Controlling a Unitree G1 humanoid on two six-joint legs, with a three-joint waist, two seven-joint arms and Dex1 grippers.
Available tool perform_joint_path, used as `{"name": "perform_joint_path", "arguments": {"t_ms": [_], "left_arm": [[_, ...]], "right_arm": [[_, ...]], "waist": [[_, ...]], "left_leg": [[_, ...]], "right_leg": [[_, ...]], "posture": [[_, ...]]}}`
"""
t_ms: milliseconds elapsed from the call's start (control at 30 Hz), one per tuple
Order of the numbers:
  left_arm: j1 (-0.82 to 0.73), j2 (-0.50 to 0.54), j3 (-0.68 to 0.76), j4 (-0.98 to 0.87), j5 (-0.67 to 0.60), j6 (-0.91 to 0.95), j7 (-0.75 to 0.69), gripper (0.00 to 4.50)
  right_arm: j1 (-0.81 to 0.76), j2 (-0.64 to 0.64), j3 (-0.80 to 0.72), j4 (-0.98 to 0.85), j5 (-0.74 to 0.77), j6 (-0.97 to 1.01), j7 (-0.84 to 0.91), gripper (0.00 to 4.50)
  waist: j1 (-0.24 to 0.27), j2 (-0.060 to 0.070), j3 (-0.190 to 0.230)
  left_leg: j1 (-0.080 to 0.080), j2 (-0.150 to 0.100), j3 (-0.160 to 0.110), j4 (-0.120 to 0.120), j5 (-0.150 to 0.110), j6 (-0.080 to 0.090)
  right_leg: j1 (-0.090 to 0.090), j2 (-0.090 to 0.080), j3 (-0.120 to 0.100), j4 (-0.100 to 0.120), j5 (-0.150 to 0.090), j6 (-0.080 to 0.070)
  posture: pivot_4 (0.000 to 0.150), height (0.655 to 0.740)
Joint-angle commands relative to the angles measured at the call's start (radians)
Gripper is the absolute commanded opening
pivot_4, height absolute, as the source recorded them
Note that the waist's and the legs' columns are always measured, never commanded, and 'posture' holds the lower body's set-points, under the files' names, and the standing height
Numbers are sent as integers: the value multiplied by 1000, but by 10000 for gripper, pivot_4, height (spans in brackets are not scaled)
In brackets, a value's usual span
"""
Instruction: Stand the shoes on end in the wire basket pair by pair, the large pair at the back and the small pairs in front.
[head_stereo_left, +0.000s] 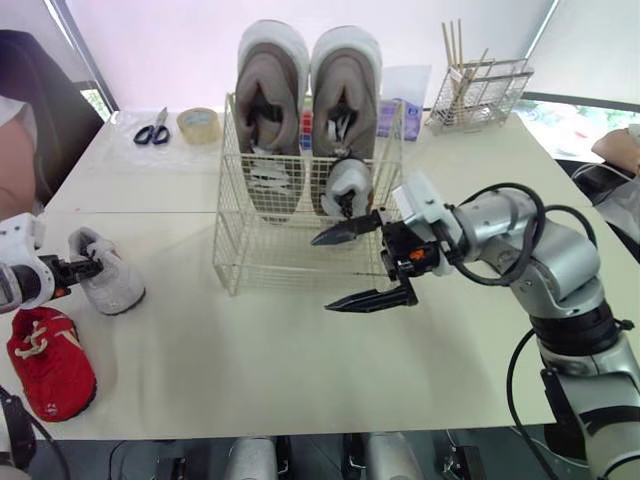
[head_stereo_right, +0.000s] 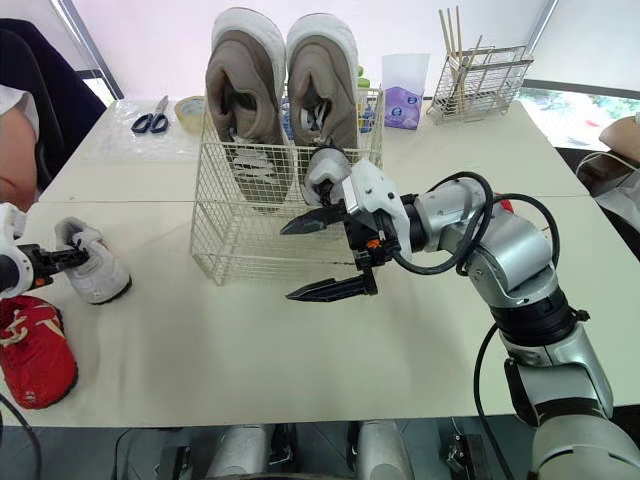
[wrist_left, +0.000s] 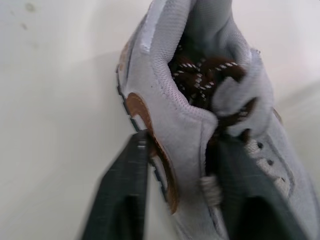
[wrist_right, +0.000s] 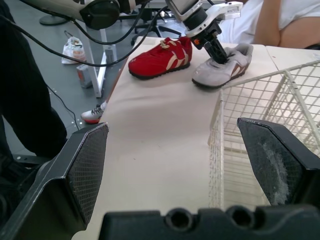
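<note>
The left jaws were closing on the small grey shoe (wrist_left: 170, 125), its side wall between them: one jaw was at the outside by the sole, the other sat on the laced side. The shoe rested on the tabletop (head_stereo_left: 300, 370), and a red shoe (head_stereo_left: 50, 360) stood on its sole just beside those jaws, apart from the grey one. The right jaws stood wide apart and held nothing, hanging above the tabletop at the front of the wire basket (head_stereo_left: 250, 250), the upper jaw's tip close against its front wires. Just behind that upper jaw a second small grey shoe (head_stereo_left: 347, 188) stood on end in the basket, and behind it the large grey pair (head_stereo_left: 270, 100) stood upright at the back.
</note>
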Motion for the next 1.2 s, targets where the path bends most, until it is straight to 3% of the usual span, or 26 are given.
{"name": "perform_joint_path", "arguments": {"t_ms": [33,200,300,400,533,667,767,933,1200], "left_arm": [[-48,-10,58,-10,-1,-39,19,540],[-131,-14,153,-44,-28,-85,57,540],[-154,-25,225,-160,-56,-147,69,540],[-130,-77,297,-406,-75,-295,85,540],[-118,-170,352,-734,-181,-315,128,540],[-90,-274,264,-1045,-252,-337,195,540],[-53,-356,165,-1157,-267,-341,246,540],[7,-479,2,-1190,-177,-466,271,540],[79,-627,-256,-1058,178,-817,328,540]], "right_arm": [[-13,-3,-26,-11,-5,-15,-12,45000],[-17,-7,-38,7,-20,-24,-20,45000],[-30,-19,-64,32,-21,-27,-22,45000],[-60,-38,-128,69,18,7,-32,45000],[-116,-62,-271,145,132,108,-66,45000],[-157,-105,-399,182,323,282,-78,45000],[-155,-149,-371,165,330,312,-44,45000],[-184,-159,-318,208,281,279,-17,45000],[-39,-286,-322,137,274,360,-29,45000]], "waist": [[2,0,0],[0,-5,0],[-1,-5,0],[-1,-5,0],[2,-6,0],[3,-6,0],[2,-6,0],[-4,-5,0],[15,-5,-1]], "left_leg": [[0,0,0,0,0,0],[0,0,-1,1,0,0],[-1,0,-1,1,0,0],[-1,0,0,1,0,0],[-1,0,-1,2,0,0],[0,0,-1,2,0,0],[2,0,-2,2,0,1],[6,0,-2,1,0,1],[5,-1,-2,2,-2,3]], "right_leg": [[0,0,0,0,0,0],[0,0,0,0,0,0],[0,0,0,0,0,0],[0,0,0,0,0,0],[1,-1,0,0,0,0],[3,-1,0,0,0,0],[6,0,0,-1,0,0],[8,1,1,-1,0,0],[11,0,0,-5,0,0]], "posture": [[1500,7357],[1500,7357],[1500,7357],[1500,7357],[1500,7357],[1500,7357],[1500,7357],[1500,7357],[1500,7357]]}}
